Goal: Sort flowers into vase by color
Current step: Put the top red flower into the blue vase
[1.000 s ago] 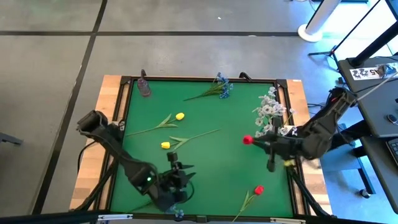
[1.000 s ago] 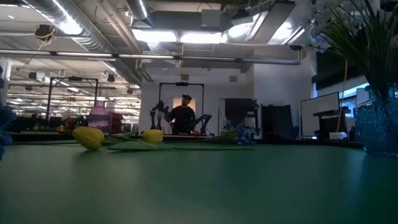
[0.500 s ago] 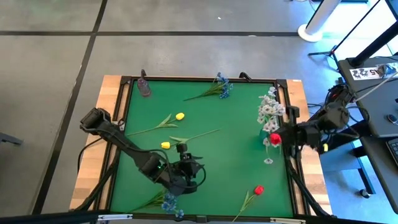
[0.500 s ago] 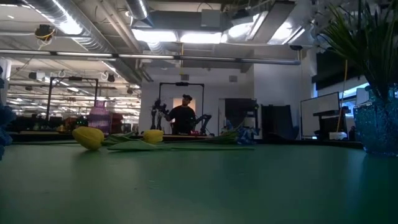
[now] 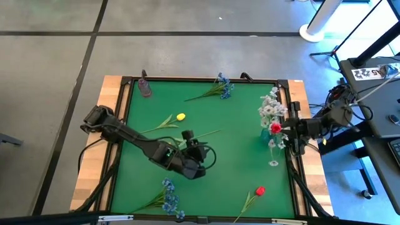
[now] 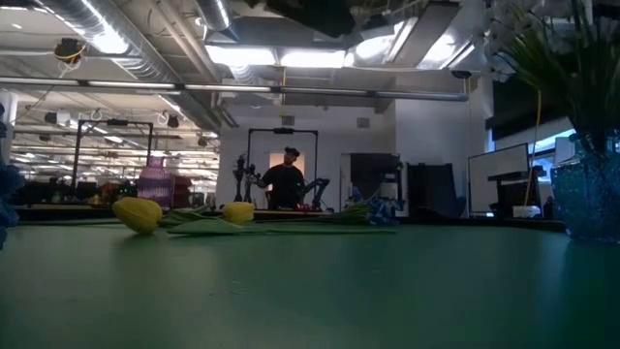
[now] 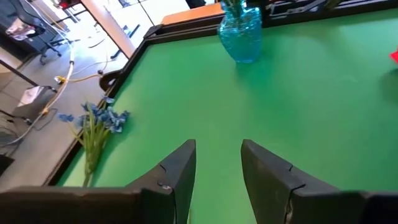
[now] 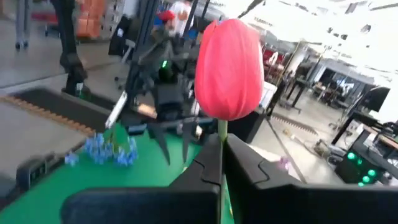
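Red tulip [image 8: 229, 70] is pinched tight by its stem in the right gripper [image 5: 289, 130], beside the blue vase [image 7: 240, 37]. Lower it slowly, stem first. The left gripper [image 7: 217, 174] is open, holding nothing.

The green surface [image 5: 237, 162] sits in a wooden frame [image 5: 107, 112] on a grey concrete floor [image 5: 50, 56] crossed by dark seam lines [image 5: 81, 69]. Beyond it, the low view shows a large workshop hall with exposed ducts [image 6: 107, 29], bright ceiling light panels [image 6: 281, 56] and a person [image 6: 287, 182] standing at a far workstation. A dark monitor [image 6: 499, 179] stands to the side.
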You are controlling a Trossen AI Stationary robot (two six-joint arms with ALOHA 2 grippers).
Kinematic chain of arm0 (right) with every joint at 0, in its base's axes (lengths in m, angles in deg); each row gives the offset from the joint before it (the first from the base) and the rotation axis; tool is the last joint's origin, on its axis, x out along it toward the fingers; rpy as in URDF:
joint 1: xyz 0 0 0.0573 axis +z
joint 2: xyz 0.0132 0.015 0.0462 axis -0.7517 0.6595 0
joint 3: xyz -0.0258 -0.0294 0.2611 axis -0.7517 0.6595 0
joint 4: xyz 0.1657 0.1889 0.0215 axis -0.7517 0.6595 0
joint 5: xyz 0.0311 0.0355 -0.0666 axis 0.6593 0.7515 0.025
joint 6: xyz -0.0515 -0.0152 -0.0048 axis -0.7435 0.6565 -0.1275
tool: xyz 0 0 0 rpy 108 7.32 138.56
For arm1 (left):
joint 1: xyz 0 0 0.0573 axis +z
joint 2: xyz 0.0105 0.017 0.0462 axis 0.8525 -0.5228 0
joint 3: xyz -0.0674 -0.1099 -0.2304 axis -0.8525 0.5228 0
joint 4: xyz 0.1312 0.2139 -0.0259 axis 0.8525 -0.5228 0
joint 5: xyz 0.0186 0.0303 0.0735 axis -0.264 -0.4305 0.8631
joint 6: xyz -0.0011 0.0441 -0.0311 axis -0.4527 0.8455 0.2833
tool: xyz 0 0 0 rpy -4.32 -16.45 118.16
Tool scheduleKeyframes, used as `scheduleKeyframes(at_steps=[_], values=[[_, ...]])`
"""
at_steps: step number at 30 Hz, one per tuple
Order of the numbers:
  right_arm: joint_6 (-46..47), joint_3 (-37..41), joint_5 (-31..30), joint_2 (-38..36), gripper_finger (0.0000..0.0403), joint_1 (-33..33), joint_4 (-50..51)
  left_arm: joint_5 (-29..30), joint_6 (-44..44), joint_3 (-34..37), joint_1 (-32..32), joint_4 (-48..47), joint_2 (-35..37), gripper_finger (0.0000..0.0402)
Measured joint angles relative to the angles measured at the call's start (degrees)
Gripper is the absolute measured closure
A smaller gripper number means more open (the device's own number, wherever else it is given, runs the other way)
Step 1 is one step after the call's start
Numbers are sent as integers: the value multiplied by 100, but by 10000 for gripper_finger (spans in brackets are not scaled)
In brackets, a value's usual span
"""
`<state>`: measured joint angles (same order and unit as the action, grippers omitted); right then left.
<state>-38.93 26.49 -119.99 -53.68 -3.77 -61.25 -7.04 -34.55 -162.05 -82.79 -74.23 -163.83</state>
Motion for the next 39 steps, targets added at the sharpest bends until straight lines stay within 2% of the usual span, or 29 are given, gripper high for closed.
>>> scheduleKeyframes(at_steps=[7,13,15,18,22,27,31,33,37,38,39], values=[[236,370,-254,9,398,0,94,-69,663,4,168,386,-2,276],[635,370,-437,66,392,0,354,-639,1562,4,131,1161,81,276],[701,356,-663,138,382,0,399,-770,1675,4,133,1255,96,276],[871,99,-896,224,352,0,787,-618,1775,7,115,1068,129,276],[1539,-473,-993,399,296,0,1743,-431,1609,28,68,836,273,276],[2759,-1201,-404,714,234,0,3461,-385,1431,417,81,866,489,276],[3415,-1819,-218,1156,207,0,4503,-402,1013,988,254,1173,880,276],[3511,-2191,-204,1517,200,0,4828,-817,968,1199,338,1404,983,276],[3474,-2992,-205,2277,197,2,5320,-2897,1001,1211,532,2050,816,276],[3444,-3163,-213,2432,196,1,5418,-3218,1002,1154,563,2194,741,276],[3425,-3298,-240,2586,196,1,5475,-3297,1000,1135,568,2235,678,276]])
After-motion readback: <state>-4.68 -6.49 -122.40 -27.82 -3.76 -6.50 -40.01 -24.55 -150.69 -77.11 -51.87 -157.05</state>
